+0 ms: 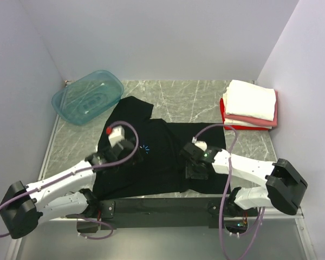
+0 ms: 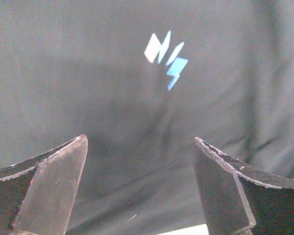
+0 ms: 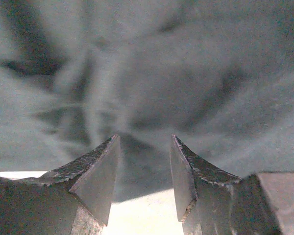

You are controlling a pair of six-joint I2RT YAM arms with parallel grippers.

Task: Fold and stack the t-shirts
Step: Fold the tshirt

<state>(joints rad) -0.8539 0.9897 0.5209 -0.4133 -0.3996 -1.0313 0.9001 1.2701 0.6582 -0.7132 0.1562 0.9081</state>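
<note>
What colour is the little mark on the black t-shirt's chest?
The small jagged chest mark is light blue with white, clearest in the left wrist view.

Soft, even light from overhead; the right wrist view is blurred, black t-shirt (image 3: pixel 196 68) washed grey, glare underneath

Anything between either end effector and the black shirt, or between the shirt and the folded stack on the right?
Nothing visible. The left end effector and right end effector hang right over the black t-shirt, cloth showing between open jaws. Bare table lies between it and the folded stack; the teal tub sits far left.
</note>
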